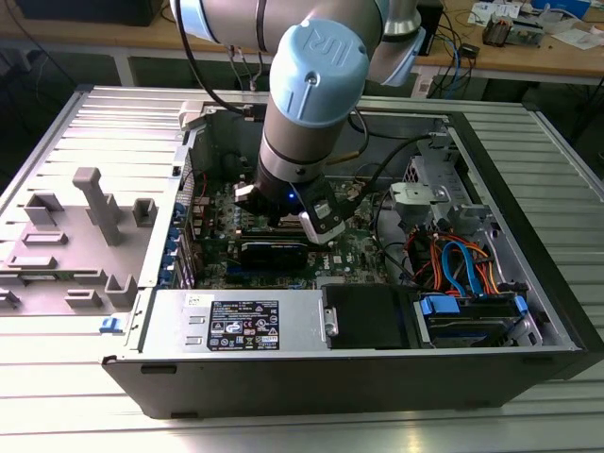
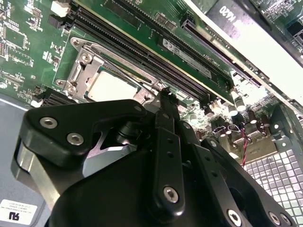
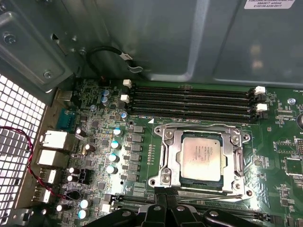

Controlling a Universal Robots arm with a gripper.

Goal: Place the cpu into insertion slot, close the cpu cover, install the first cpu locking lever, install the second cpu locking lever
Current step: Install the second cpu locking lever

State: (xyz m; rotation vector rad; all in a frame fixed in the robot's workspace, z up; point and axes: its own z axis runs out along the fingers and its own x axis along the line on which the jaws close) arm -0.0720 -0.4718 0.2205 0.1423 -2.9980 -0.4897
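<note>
In both wrist views the cpu [image 3: 201, 158] [image 2: 111, 87] lies flat in the insertion slot, its dull silver top showing. The cpu cover [image 3: 173, 156] [image 2: 83, 71], a silver frame, lies down around it. A thin wire lever [image 3: 203, 126] [image 2: 118, 59] runs along the cover's edge beside the memory slots. My gripper [image 3: 165, 195] [image 2: 164, 94] is shut, its black fingertips pressed together at the cover's opposite edge; whether they touch it is unclear. In the exterior view the arm's wrist [image 1: 297, 184] reaches down into the open computer case and hides the socket.
Long black memory slots [image 3: 191, 101] lie beside the socket, with capacitors [image 3: 113, 156] and rear ports [image 3: 54, 139] to one side. In the exterior view the case holds a power supply [image 1: 241, 326], a drive bay with blue and orange cables [image 1: 462, 269], and a grey fixture tray [image 1: 75, 236] at the exterior view's left.
</note>
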